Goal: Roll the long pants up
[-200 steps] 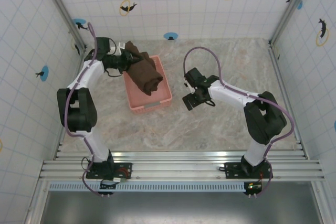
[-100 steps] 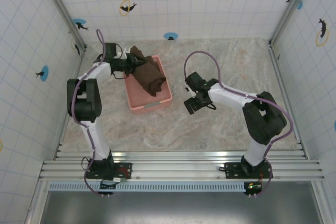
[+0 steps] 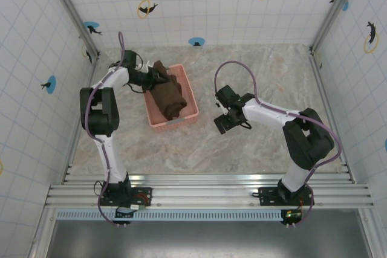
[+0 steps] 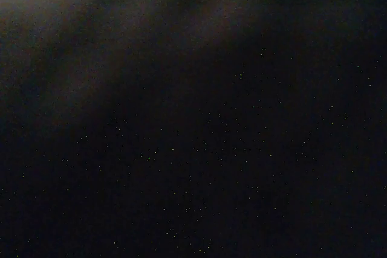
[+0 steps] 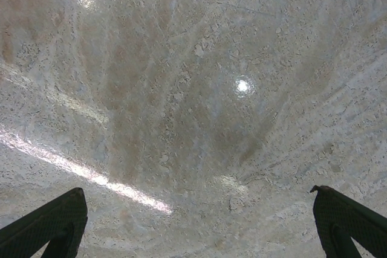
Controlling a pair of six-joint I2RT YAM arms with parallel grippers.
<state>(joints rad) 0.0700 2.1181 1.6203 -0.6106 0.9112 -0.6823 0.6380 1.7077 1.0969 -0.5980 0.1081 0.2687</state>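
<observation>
- The long pants (image 3: 169,93) lie bunched in a dark brown heap inside the pink basket (image 3: 179,120)
- The heap covers the far and middle part of the basket, while a strip of the basket's floor along its right side is bare
- The far-left end of the cloth rises over the basket's far-left rim, toward the left gripper (image 3: 158,77)
- The basket stands on the marbled table (image 3: 260,70), left of centre, with its long sides running roughly near to far
- The left gripper sits at the far-left corner of the basket and touches the far end of the pants; its arm is folded sharply along the left side of the table
- The left wrist view is almost black with a faint brownish haze at its top left, probably cloth lying close against the lens
- The left jaws are pinching the cloth
- The right gripper (image 3: 223,123) hangs over bare table to the right of the basket, well apart from the pants
- In the right wrist view the right gripper (image 5: 195,190) is spread wide: its two dark fingers (image 5: 51,222) stand at the bottom corners with bare marbled table between them
- A purple cable (image 3: 233,67) loops above the right arm
</observation>
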